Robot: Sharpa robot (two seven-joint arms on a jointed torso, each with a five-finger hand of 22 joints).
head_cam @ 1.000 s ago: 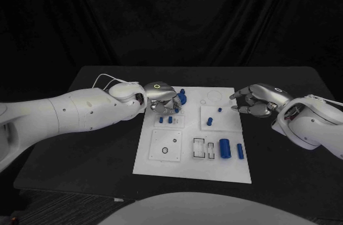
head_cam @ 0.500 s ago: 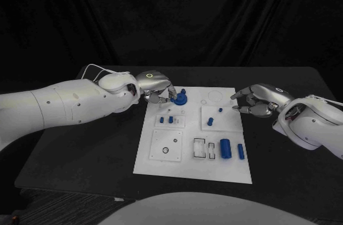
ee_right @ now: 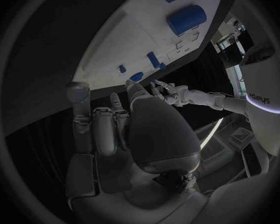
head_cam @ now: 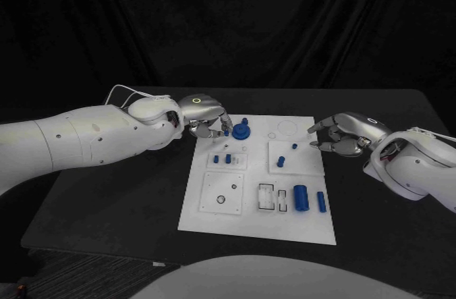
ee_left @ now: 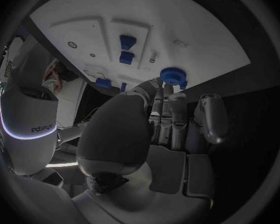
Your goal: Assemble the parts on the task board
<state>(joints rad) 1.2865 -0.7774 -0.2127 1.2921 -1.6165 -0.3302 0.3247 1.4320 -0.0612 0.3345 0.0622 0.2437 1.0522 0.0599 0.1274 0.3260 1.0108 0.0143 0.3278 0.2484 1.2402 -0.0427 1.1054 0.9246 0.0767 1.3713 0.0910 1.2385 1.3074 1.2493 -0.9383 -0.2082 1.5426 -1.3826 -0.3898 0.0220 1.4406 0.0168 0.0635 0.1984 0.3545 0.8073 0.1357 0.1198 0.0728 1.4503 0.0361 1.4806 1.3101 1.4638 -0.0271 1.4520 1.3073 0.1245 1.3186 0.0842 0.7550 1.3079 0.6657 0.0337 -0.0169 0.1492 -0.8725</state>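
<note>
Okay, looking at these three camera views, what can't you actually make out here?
- Head view: whether the silver left hand touches the round blue gear-like part; its fingers cover the contact.
- Left wrist view: that part sits just past the fingertips; a gap or contact is unclear.
- White task board: the small holes are too tiny to read.

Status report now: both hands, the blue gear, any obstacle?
Left hand fingers holding small blue peg beside blue gear at board far edge. Right hand open, holding nothing. No obstacle seen.
</note>
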